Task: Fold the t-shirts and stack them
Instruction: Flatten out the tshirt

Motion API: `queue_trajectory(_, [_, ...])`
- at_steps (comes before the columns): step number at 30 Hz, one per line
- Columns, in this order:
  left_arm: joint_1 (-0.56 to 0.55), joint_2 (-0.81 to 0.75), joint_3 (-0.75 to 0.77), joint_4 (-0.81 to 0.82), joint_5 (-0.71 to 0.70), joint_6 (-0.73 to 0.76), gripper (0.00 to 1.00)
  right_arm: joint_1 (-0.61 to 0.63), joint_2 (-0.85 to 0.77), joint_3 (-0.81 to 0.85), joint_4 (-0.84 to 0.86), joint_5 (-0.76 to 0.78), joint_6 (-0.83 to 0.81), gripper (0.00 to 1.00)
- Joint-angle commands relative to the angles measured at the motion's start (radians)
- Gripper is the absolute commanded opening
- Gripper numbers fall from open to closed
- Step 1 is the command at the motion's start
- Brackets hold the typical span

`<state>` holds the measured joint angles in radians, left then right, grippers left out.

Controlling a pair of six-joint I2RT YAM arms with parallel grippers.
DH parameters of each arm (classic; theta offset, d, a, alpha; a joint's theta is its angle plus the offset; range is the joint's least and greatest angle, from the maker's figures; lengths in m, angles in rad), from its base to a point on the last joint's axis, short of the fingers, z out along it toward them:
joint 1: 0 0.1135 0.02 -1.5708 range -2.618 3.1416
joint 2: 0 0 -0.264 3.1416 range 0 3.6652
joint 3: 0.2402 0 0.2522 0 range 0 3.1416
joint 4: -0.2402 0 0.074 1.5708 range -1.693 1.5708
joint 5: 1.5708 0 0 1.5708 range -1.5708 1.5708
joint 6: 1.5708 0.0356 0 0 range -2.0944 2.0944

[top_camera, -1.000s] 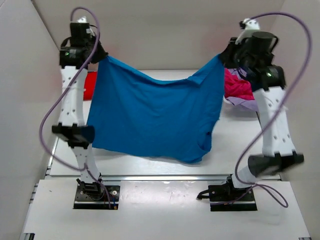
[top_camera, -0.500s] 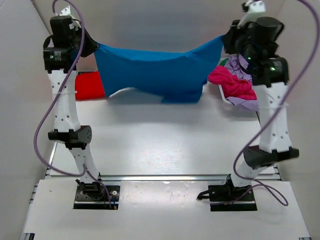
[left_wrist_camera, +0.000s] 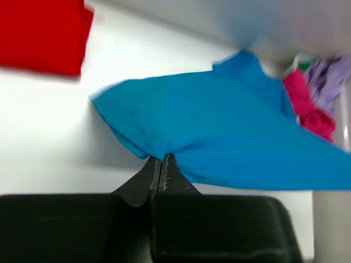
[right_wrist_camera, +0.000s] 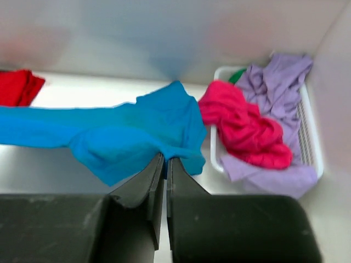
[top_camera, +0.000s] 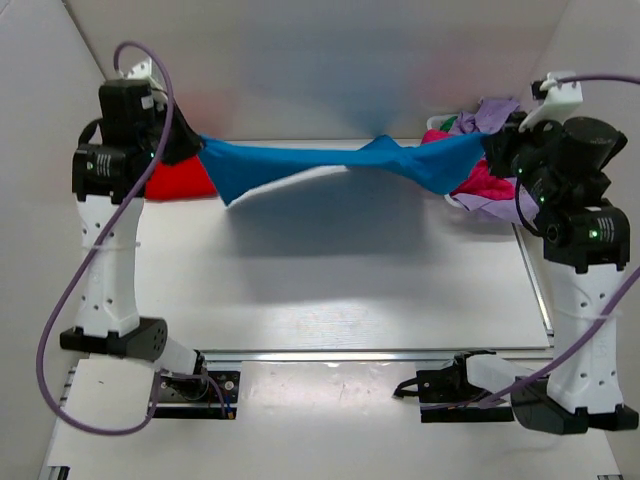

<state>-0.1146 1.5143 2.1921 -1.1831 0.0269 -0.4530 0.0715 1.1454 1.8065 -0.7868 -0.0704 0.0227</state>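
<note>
A bright blue t-shirt (top_camera: 330, 162) hangs stretched above the far part of the table between my two grippers. My left gripper (top_camera: 195, 148) is shut on its left end; the left wrist view shows the gripper (left_wrist_camera: 160, 159) pinching the blue cloth (left_wrist_camera: 230, 131). My right gripper (top_camera: 490, 148) is shut on its right end; the right wrist view shows the gripper (right_wrist_camera: 165, 160) pinching the blue cloth (right_wrist_camera: 120, 137). A red t-shirt (top_camera: 180, 180) lies at the far left. A magenta pink t-shirt (right_wrist_camera: 244, 131) and a lilac one (right_wrist_camera: 274, 82) lie bunched in the basket.
A white slatted basket (right_wrist_camera: 310, 137) stands at the far right against the wall. White walls close in the left, back and right sides. The arm bases (top_camera: 190, 385) are bolted at the near edge.
Both grippers moved apart and back, pulling the blue t-shirt from a hanging sheet into a taut narrow band. Both arms now stand more upright and wider.
</note>
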Motion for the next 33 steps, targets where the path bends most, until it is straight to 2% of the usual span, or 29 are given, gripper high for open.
queue_trajectory(1, [-0.051,-0.236,-0.153,0.010,-0.065,0.020,0.00,0.005,-0.123,-0.013,0.005,-0.014,-0.001,0.00])
queue_trajectory(5, [-0.128,-0.382,-0.244,-0.012,-0.146,0.004,0.00,0.068,-0.168,0.077,-0.052,0.015,-0.001,0.00])
queue_trajectory(8, [-0.164,-0.431,-0.195,-0.029,-0.217,0.005,0.00,0.080,-0.174,0.157,-0.058,0.017,-0.013,0.00])
queue_trajectory(12, [-0.203,-0.395,-0.030,-0.088,-0.297,-0.003,0.00,0.064,-0.158,0.206,-0.057,-0.031,-0.006,0.00])
queue_trajectory(16, [-0.195,-0.356,0.001,-0.079,-0.279,-0.009,0.00,0.047,-0.116,0.240,-0.034,-0.103,0.020,0.00])
queue_trajectory(20, [-0.139,-0.257,-0.017,-0.046,-0.214,0.007,0.00,0.030,0.017,0.310,-0.038,-0.129,0.011,0.00])
queue_trajectory(21, [-0.087,-0.218,-0.096,0.012,-0.178,0.008,0.00,-0.055,0.096,0.312,-0.010,-0.232,0.031,0.00])
queue_trajectory(23, [-0.019,-0.210,-0.212,0.094,-0.107,-0.001,0.00,-0.103,0.138,0.259,0.044,-0.294,0.065,0.00])
queue_trajectory(27, [0.007,-0.172,-0.478,0.281,-0.058,-0.038,0.00,0.008,0.233,0.107,0.135,-0.168,0.023,0.00])
queue_trajectory(31, [0.019,-0.085,-0.690,0.456,-0.041,-0.053,0.00,0.028,0.332,-0.082,0.291,-0.177,0.022,0.00])
queue_trajectory(33, [0.041,-0.030,-0.735,0.525,-0.032,-0.062,0.00,0.040,0.402,-0.128,0.346,-0.183,0.020,0.00])
